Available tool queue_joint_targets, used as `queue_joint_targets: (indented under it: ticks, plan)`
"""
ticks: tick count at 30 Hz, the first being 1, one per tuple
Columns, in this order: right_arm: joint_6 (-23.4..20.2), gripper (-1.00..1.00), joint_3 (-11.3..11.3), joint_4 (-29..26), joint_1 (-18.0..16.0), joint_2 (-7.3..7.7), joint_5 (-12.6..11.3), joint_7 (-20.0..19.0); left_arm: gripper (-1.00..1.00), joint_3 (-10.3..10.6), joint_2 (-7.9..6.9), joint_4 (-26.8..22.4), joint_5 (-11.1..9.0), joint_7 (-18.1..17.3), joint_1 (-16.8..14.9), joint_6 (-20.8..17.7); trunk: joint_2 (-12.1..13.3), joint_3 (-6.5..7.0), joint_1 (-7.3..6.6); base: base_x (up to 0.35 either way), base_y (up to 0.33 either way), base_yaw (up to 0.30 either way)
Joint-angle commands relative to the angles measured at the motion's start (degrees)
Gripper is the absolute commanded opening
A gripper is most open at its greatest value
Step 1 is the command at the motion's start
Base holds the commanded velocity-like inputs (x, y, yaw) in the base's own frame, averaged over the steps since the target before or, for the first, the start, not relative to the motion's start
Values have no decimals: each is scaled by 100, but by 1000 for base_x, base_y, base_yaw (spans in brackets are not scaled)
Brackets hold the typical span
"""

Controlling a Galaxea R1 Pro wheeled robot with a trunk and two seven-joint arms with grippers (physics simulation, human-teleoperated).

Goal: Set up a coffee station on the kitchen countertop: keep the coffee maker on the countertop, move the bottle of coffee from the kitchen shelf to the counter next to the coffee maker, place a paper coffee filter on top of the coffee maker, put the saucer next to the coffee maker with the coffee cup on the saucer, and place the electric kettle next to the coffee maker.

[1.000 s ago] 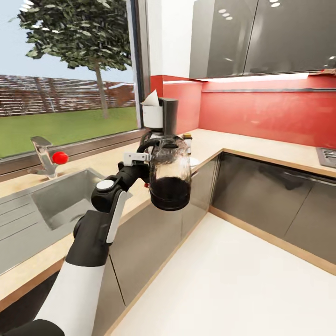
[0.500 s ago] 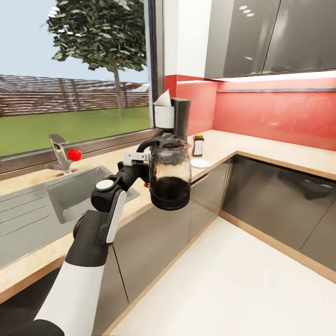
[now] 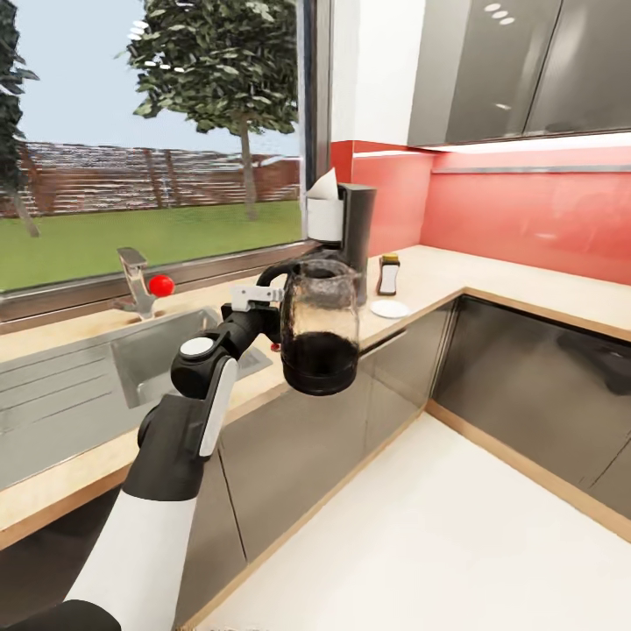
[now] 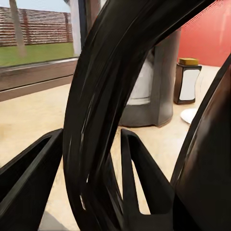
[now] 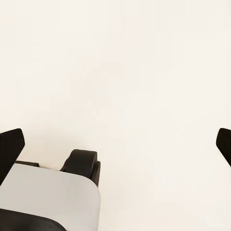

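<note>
The electric kettle point(image 3: 320, 329), clear glass with dark liquid low in it, hangs in front of the counter edge with my left gripper point(image 3: 273, 298) shut on its black loop handle point(image 4: 96, 110). Behind it the coffee maker point(image 3: 349, 230) stands on the kitchen countertop point(image 3: 438, 267) with a white paper filter point(image 3: 322, 187) poking out of its top. The bottle of coffee point(image 3: 388, 274) and the white saucer point(image 3: 390, 308) sit just to its right. My right gripper point(image 5: 117, 144) is open over pale floor. The coffee cup and the kitchen shelf are out of view.
A steel sink point(image 3: 166, 355) with a faucet and red knob point(image 3: 160, 285) lies left of the kettle, under the window. Dark grey cabinet fronts point(image 3: 517, 377) line the corner, with a red backsplash point(image 3: 526, 215) behind. Pale floor point(image 3: 421, 535) spreads to the right.
The whole picture has shifted: sink, coffee maker, bottle and saucer all sit further right, so the camera has moved. The kettle stays held in the same spot before me.
</note>
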State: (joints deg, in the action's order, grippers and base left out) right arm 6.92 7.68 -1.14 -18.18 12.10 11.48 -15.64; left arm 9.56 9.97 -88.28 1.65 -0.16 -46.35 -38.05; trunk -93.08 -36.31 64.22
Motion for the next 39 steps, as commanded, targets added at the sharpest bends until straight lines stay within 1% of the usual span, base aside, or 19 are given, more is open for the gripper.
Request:
queue_joint_targets:
  ticks: [1, 7, 15, 20, 27, 39]
  plan:
    - [19, 100, 49, 2, -2, 3, 56, -18, -100, 2, 3, -5, 19, -1, -6, -27, -3, -5, -1, 0, -3, 267]
    - [19, 100, 49, 0, -2, 3, 56, -23, -100, 2, 3, -5, 19, -1, -6, -27, -3, -5, -1, 54, -42, 210]
    - [19, 100, 49, 2, -2, 3, 56, -27, -100, 2, 3, -5, 19, -1, -6, -27, -3, -5, -1, 209, -211, 33]
    - [19, 100, 49, 5, -2, 3, 56, -26, -100, 2, 3, -5, 19, -1, -3, -27, -3, -5, -1, 127, -231, 180]
    - [18, 100, 49, 1, -2, 3, 56, -25, -100, 7, 3, -5, 19, -1, -5, -27, -3, -5, -1, 27, -91, 229]
    - [19, 100, 49, 1, -2, 3, 56, -27, -100, 11, 3, -5, 19, -1, -6, -27, -3, -4, -1, 2, -281, 38]
